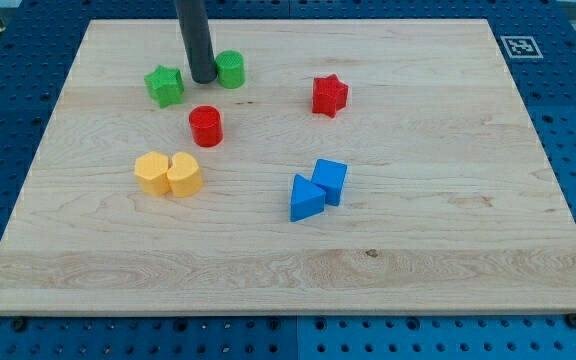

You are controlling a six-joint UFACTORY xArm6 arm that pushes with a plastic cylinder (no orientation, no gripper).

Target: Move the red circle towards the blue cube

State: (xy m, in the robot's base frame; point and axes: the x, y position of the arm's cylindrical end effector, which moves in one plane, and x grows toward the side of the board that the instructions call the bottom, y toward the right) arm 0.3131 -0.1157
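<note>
While the red circle sits on the wooden board toward the view's upper left, my tip rests above it, near the view's top, in the gap between the green star on the view's left and the green cylinder on the view's right. My tip looks to be touching or almost touching the green cylinder's left side, though I cannot tell which, and it stands a little apart from the green star. It is not touching the red circle, which lies just below it toward the view's bottom. I carry no fingers at all, only a straight dark rod, so nothing is held or clamped. The blue cube lies to the view's lower right of the red circle, well apart from it, near the middle of the board, and a blue triangle leans against its lower left side. Two yellow blocks, one a yellow heart and the other a yellow rounded block, sit touching each other just below and to the left of the red circle. A red star stands alone to the view's right of the red circle, above the blue cube.
</note>
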